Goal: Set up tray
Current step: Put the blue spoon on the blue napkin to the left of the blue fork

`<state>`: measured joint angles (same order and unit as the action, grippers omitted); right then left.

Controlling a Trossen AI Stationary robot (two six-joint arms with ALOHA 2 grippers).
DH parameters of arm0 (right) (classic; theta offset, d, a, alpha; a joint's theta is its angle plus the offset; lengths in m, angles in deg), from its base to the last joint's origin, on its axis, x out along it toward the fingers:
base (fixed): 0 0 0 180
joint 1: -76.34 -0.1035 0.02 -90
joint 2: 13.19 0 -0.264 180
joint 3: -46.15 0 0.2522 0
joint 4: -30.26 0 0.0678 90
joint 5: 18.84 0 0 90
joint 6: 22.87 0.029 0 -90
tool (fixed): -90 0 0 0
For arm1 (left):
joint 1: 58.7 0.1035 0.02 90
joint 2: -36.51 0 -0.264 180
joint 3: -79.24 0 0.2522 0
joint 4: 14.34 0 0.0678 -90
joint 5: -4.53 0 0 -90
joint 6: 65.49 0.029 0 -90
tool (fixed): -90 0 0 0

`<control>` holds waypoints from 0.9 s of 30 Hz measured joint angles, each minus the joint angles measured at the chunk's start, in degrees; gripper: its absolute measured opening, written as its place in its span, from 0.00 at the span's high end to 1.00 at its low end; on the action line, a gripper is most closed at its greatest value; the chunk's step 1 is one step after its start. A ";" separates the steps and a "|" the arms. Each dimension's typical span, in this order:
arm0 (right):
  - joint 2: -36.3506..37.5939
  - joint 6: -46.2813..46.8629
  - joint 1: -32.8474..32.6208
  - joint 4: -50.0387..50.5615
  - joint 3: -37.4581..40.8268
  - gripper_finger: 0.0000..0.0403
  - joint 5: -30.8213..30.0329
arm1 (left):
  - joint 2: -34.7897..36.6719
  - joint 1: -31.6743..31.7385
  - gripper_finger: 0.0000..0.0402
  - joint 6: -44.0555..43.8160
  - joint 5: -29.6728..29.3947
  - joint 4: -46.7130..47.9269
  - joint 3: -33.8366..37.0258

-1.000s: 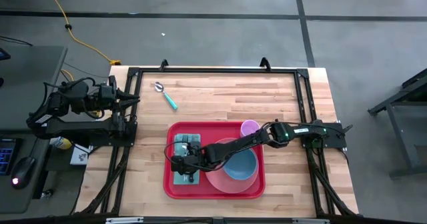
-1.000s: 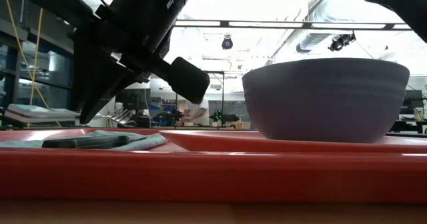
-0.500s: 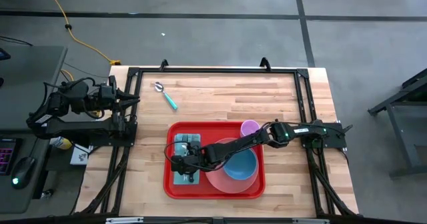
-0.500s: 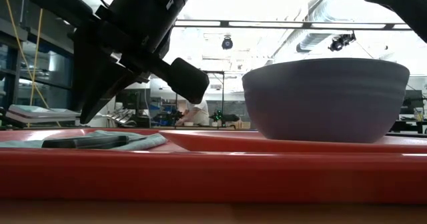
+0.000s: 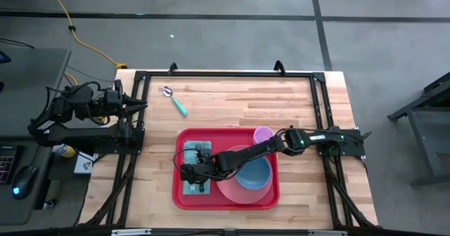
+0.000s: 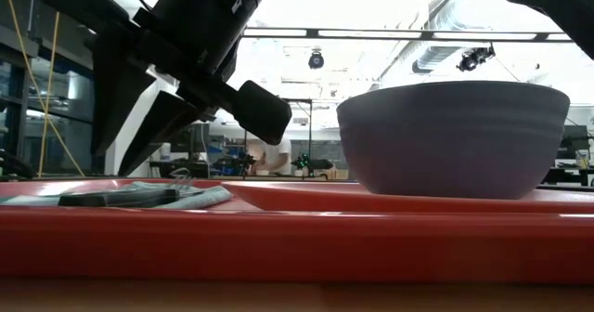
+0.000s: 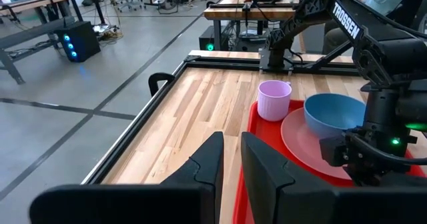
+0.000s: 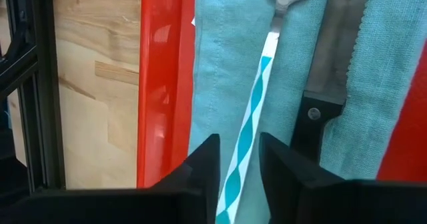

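The red tray (image 5: 226, 206) lies in the middle of the table. A teal napkin (image 5: 198, 147) sits on its left part, carrying a utensil with a teal-and-white striped handle (image 8: 257, 97) and a dark-handled knife (image 8: 333, 64). My right gripper (image 8: 238, 139) hovers over the napkin, open. Its fingers stand on either side of the striped handle and do not touch it. A blue bowl (image 5: 253, 174) rests on a pink plate (image 5: 226, 188) in the tray. My left gripper (image 7: 231, 157) waits partly open at the table's left edge.
A purple cup (image 5: 263, 133) stands at the tray's far right corner. A teal-handled spoon (image 5: 174, 100) lies on the bare wood toward the far left. In the low view the tray's near rim (image 6: 297, 242) and the bowl (image 6: 453, 136) fill the foreground. A black frame borders the table.
My right gripper has opened above the napkin and let go of the striped-handled utensil. The utensil now lies on the napkin, and its head shows beside the knife in the low view. The arm itself has stayed in place.
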<state>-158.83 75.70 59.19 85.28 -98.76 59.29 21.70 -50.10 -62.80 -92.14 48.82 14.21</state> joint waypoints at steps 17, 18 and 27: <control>0.89 -6.35 -0.24 -2.45 0.08 0.76 -2.09 | 0.00 0.01 0.79 0.23 0.02 0.03 0.00; 1.47 -7.28 -0.24 -2.45 0.08 0.76 -2.43 | -0.01 0.00 0.79 0.23 0.02 0.03 0.00; 8.73 -18.26 -0.05 -1.70 0.05 0.75 -8.75 | 0.00 0.01 0.79 0.23 0.02 0.05 0.00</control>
<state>-150.11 57.43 59.14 83.57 -98.70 50.53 21.70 -50.09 -62.57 -92.12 48.88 14.21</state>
